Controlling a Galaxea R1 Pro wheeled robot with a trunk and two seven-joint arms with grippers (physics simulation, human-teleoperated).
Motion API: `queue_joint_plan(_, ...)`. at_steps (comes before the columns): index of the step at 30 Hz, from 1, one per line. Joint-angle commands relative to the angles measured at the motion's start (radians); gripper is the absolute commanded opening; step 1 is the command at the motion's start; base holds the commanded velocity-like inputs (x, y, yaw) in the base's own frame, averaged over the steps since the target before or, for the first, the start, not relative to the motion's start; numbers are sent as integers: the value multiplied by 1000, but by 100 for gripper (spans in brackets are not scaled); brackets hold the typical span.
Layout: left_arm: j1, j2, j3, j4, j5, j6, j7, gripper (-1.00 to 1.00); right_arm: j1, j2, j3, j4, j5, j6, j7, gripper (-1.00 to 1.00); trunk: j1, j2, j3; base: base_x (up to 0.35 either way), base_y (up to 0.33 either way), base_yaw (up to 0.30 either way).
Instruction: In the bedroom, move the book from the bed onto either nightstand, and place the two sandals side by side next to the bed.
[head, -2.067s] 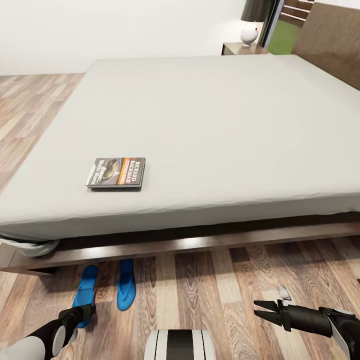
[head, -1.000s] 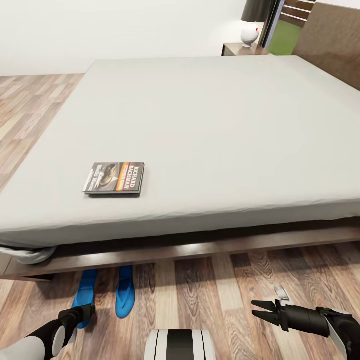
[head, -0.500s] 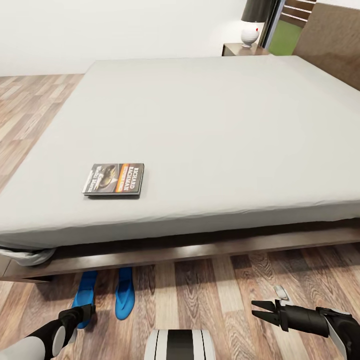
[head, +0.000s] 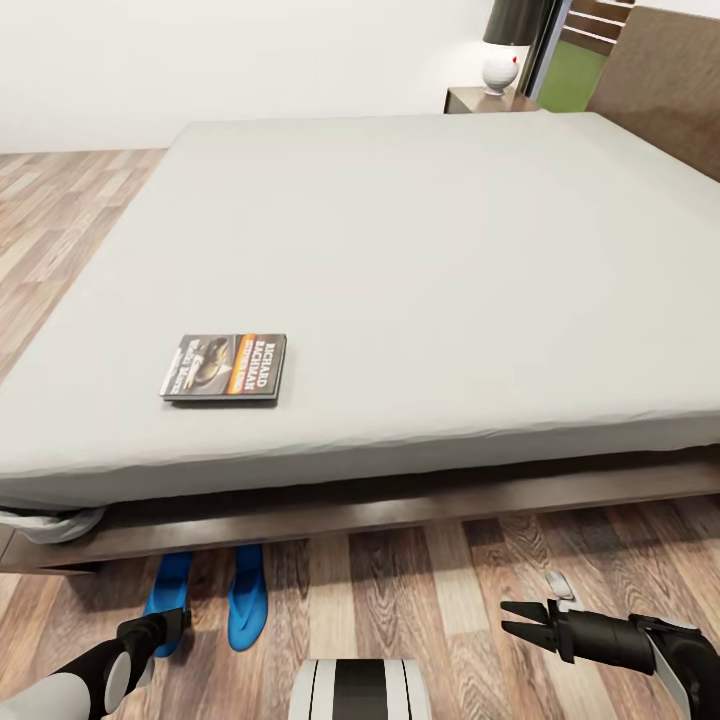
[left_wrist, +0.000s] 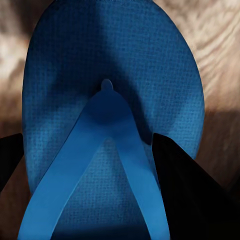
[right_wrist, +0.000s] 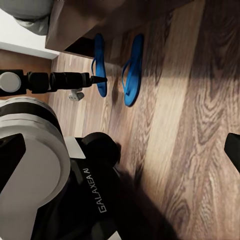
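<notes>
- The left gripper (head: 178, 622) hangs low over the wood floor (head: 420, 590), right above the outer sandal (head: 168, 595). In the left wrist view its two dark fingertips (left_wrist: 172, 165) stand wide apart, one on each side of that sandal's strap, and hold nothing; I cannot tell whether they touch the sole.
- The second sandal (head: 247, 597) lies just beside the first, on the side toward the right gripper, parallel to it, both with one end under the edge of the bed (head: 400, 260). The right wrist view shows the pair as two blue strips beside the bed frame, with the left gripper's tip at the outer one.
- The right gripper (head: 520, 618) hovers over bare floor, well apart from the sandals, its fingers spread and empty.
- The book (head: 225, 367) lies flat on the grey mattress, beyond and above the left gripper, near the bed's front edge.
- A nightstand (head: 480, 98) with a lamp (head: 510, 35) stands far beyond both grippers, at the headboard (head: 665, 85) end.
</notes>
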Motion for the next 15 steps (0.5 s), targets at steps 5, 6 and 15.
queue_joint_plan(5, 0, -1, -1, -3, -6, -5, -4, -100, 0, 0, 0, 0, -1, 10, 3, 100, 0, 0, -1, 8, -1, 0)
queue_joint_plan(6, 0, -1, -1, -3, -6, -5, -3, -100, 0, 1, 0, 0, -1, 10, 3, 100, 0, 0, -1, 3, 0, 0)
queue_joint_plan(15, 0, -1, -1, -3, -6, -5, 1, -100, 0, 1, 0, 0, -1, 11, 3, 100, 0, 0, -1, 1, 0, 0)
